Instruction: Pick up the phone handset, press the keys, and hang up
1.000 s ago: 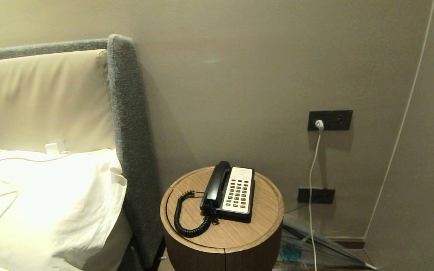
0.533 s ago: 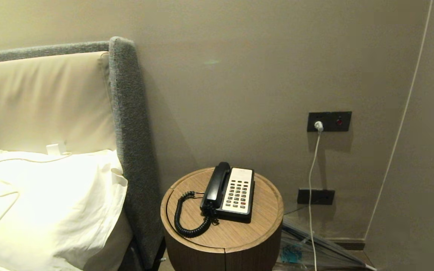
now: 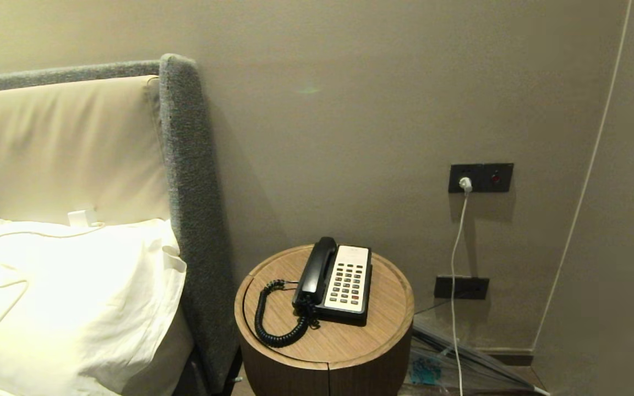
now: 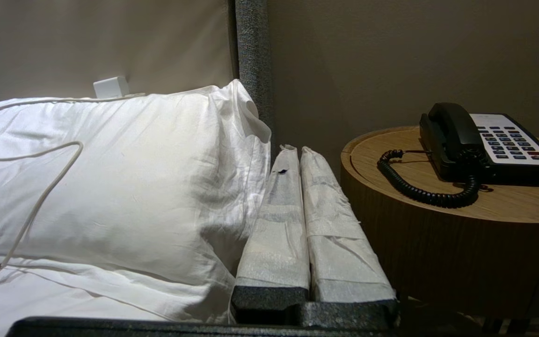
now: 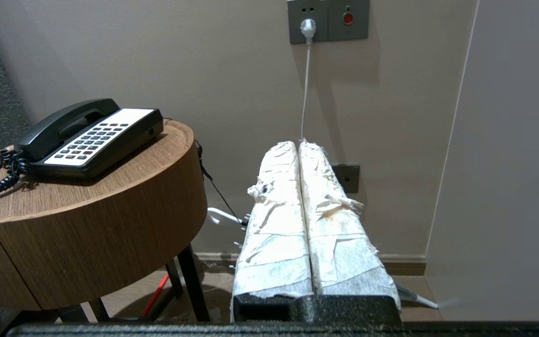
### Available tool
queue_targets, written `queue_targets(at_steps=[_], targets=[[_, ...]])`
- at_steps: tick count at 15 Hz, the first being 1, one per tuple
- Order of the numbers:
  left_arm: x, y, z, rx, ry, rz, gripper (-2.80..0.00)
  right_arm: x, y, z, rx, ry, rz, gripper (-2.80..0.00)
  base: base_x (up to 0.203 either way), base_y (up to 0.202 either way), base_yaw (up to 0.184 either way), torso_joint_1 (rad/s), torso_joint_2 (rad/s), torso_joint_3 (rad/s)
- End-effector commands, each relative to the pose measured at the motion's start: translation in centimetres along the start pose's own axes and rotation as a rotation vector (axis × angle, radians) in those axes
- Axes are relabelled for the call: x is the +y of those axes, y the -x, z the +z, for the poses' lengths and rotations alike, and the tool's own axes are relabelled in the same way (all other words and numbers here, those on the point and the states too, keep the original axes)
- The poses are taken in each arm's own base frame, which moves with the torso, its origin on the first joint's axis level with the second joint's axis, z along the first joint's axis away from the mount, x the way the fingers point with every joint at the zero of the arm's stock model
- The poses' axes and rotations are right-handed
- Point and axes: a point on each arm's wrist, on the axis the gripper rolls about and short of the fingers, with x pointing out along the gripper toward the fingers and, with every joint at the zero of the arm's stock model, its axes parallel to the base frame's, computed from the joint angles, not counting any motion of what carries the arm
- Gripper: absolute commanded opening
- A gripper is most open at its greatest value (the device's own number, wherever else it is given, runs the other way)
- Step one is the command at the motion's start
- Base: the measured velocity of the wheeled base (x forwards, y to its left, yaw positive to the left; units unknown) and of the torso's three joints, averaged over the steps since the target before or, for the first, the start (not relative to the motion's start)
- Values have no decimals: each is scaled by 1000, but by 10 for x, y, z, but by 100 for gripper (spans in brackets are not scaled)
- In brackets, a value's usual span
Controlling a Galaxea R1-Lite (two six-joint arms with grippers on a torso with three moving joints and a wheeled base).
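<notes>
A big white pillow point(image 3: 69, 291) lies on the left. The left gripper point(image 4: 296, 152) is shut beside it. The long black plastic phone handset point(image 3: 315, 270) rests on its base, left of the small grey keys point(image 3: 346, 283), on a round wooden table point(image 3: 388, 324). The right gripper point(image 5: 297, 146) is shut, holding nothing.

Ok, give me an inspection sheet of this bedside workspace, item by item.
Surface: round wooden side table, beside the bed's grey headboard.
Job's things: phone handset lies in its cradle on the phone base; keys face up, uncovered.
Clutter: nothing seen on the table besides the phone.
Grippers: left gripper between pillow and table, jaws shut, empty; right gripper to the table's other side, jaws shut, empty. Neither touches the phone.
Cables: black coiled cord loops on the tabletop; white cable hangs from the wall socket.
Surroundings: beige wall; a white charger cable lies across the pillow.
</notes>
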Motion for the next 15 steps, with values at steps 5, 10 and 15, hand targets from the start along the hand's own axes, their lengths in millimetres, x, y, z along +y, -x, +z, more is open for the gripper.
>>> queue_targets(at_steps=[5, 10, 15], targets=[[-1, -2, -11, 39, 1, -3, -280, 0, -1, -6, 21, 0, 0, -280, 0, 0, 0, 0, 0, 0], [-1, -2, -11, 39, 1, -3, -280, 0, -1, -6, 21, 0, 0, -280, 0, 0, 0, 0, 0, 0], [-1, -2, -11, 38, 1, -3, -280, 0, -1, -6, 22, 1, -2, -280, 0, 0, 0, 0, 0, 0]])
